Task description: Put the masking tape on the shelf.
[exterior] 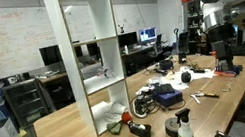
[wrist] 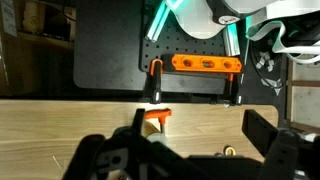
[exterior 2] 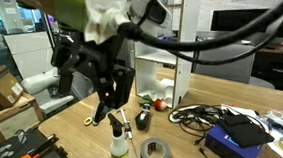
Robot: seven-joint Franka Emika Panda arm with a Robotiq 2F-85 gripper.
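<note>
The masking tape (exterior 2: pixel 156 153) is a small dark roll with a tan tinge. It lies flat on the wooden table near a spray bottle, and it also shows in an exterior view (exterior: pixel 140 130) in front of the shelf. The shelf (exterior: pixel 94 53) is a tall white open unit standing on the table; it is also in an exterior view (exterior 2: pixel 158 70). My gripper (exterior: pixel 224 58) hangs over the near end of the table, well away from the tape and the shelf. It is open and empty in the wrist view (wrist: pixel 200 135) and looms large in an exterior view (exterior 2: pixel 103 110).
A spray bottle (exterior 2: pixel 120 143) stands beside the tape. A blue box (exterior 2: pixel 233 146) and black cables (exterior 2: pixel 194 115) lie behind it. Orange clamps (wrist: pixel 156 95) grip the table edge below me. A small pale ring (wrist: pixel 227 152) lies on the wood there.
</note>
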